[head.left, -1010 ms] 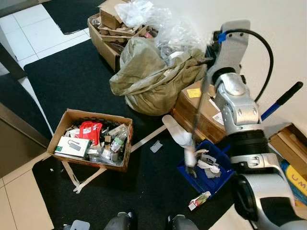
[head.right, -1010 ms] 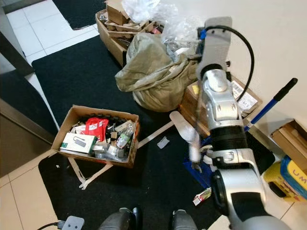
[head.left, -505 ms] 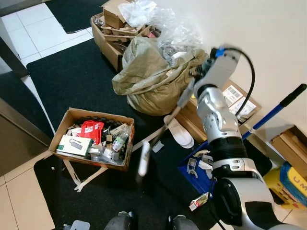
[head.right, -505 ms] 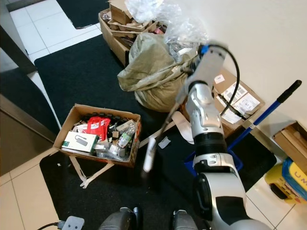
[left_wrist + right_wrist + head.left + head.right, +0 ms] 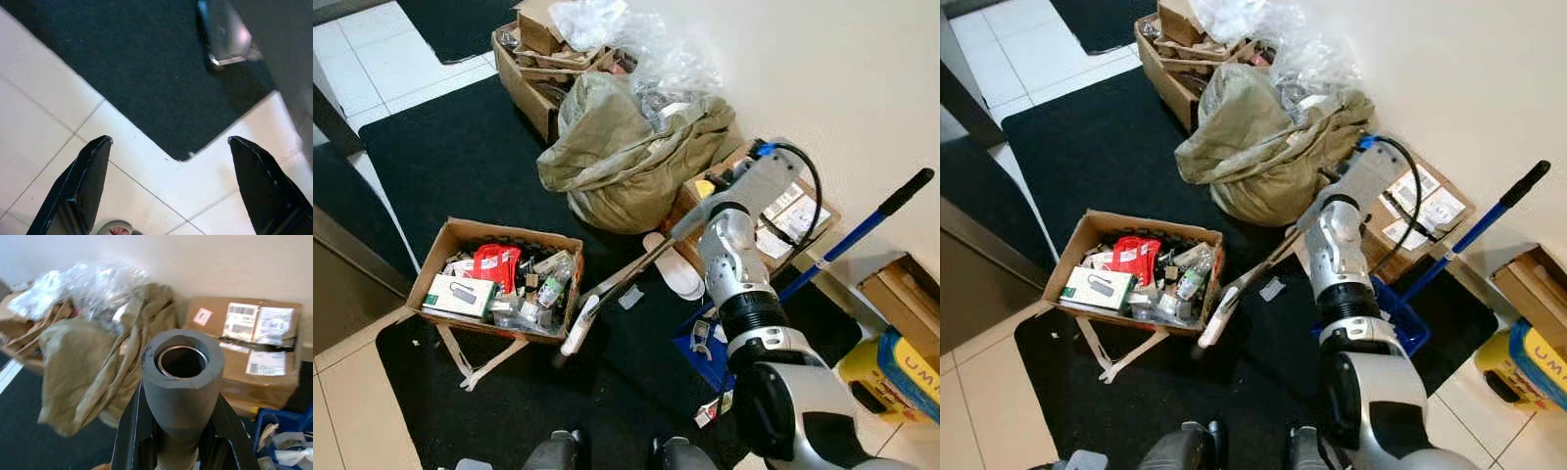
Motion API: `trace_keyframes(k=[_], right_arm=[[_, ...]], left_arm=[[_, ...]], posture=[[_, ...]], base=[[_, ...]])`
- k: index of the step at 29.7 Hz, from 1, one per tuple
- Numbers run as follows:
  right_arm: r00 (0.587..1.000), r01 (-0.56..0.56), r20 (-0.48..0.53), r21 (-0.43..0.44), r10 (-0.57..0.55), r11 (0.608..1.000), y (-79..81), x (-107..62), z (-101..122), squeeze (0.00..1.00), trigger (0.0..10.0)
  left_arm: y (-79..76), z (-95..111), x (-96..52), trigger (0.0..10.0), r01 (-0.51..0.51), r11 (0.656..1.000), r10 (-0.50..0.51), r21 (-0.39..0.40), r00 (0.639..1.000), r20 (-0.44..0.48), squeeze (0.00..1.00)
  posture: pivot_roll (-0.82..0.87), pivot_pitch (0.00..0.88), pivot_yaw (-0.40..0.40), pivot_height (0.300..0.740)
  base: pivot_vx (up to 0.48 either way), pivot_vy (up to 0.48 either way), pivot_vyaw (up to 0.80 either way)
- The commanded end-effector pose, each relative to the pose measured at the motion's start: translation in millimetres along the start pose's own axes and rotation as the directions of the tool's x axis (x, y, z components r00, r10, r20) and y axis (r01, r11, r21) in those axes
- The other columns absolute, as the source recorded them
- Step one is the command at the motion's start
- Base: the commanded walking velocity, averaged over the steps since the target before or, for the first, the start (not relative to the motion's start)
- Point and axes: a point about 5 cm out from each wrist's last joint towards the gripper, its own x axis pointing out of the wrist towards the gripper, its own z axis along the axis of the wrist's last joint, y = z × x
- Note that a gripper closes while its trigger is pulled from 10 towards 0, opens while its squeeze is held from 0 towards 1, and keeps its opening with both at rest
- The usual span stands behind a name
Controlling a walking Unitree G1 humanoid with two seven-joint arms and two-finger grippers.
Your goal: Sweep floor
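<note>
Since the preceding frames the right arm has dropped lower, and the pale head of the long grey-handled broom [image 5: 607, 299] has travelled from beside the blue bin across the mat to a point just beside the open cardboard box of mixed packets and bottles [image 5: 497, 282]. The right gripper [image 5: 178, 428] is clamped on the broom's grey foam grip; the right wrist view shows the hollow end of the handle standing up between the two black fingers [image 5: 131, 433]. From the gripper the shaft slopes down and to the robot's left, and its white head [image 5: 1219, 315] rests on the black floor mat [image 5: 450, 157] at the near corner of the box.

Beyond the handle end lie a crumpled olive-green cloth sack [image 5: 93, 357], clear plastic wrapping [image 5: 656, 49] on top of it, and a flat brown carton bearing white shipping labels [image 5: 254, 347] against the wall. A blue plastic bin holding scraps [image 5: 715, 343] sits beside the right arm, with a blue-shafted, black-gripped mop handle [image 5: 871, 220] leaning towards the wall behind it. A white slipper [image 5: 674, 274] lies on the mat between the sack and the bin.

The left gripper [image 5: 171, 186] hangs over white floor tiles [image 5: 44, 117] at the mat's corner, its fingers spread wide apart and holding nothing.
</note>
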Motion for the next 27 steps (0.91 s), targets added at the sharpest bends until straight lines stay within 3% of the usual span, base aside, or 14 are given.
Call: trace_keyframes(k=[1, 3, 7, 17, 21, 27], right_arm=[[0.989, 0.053, 0.137, -0.016, -0.050, 0.998, -2.2, 2.7, 16.4, 0.00, 10.0], [0.967, 0.078, 0.249, -0.079, -0.056, 0.994, -0.7, 1.0, 23.5, 0.00, 10.0], [0.960, 0.072, 0.279, -0.108, -0.039, 0.992, 1.8, -0.1, 23.5, 0.00, 10.0], [0.962, 0.086, 0.260, -0.019, -0.078, 0.996, -2.3, 0.5, 18.3, 0.00, 10.0], [0.959, 0.083, 0.266, 0.053, -0.094, 0.995, 0.2, 2.7, 24.4, 0.00, 10.0], [0.956, 0.071, 0.278, 0.083, -0.092, 0.994, 5.0, 5.2, 32.6, 0.00, 10.0]], left_arm=[[-7.3, -18.7, -6.9, 10.0, 0.026, 1.000, -0.026, -0.004, 0.998, -0.053, 0.00], [-8.6, -20.2, -7.8, 10.0, 0.030, 1.000, -0.031, -0.003, 0.998, -0.052, 0.00], [-9.1, -20.9, -8.4, 10.0, 0.033, 0.999, -0.033, -0.002, 0.998, -0.049, 0.00], [-7.9, -21.6, -9.7, 10.0, 0.035, 0.999, -0.035, 0.004, 0.999, -0.037, 0.00], [-7.4, -24.3, -11.8, 10.0, 0.037, 0.999, -0.036, 0.009, 0.999, -0.032, 0.00], [-7.0, -27.9, -14.5, 10.0, 0.039, 0.999, -0.038, 0.014, 0.999, -0.027, 0.00]], posture=[[0.04, 0.376, -0.011, 0.740], [0.04, 0.383, -0.010, 0.740], [0.04, 0.390, -0.010, 0.740], [0.05, 0.405, -0.006, 0.740], [0.06, 0.422, -0.004, 0.740], [0.07, 0.439, -0.003, 0.740]], base=[[0.000, 0.000, 0.00], [0.000, 0.000, 0.00], [0.000, 0.000, 0.00], [0.000, 0.000, 0.00], [0.000, 0.000, 0.00], [0.000, 0.000, 0.00]])
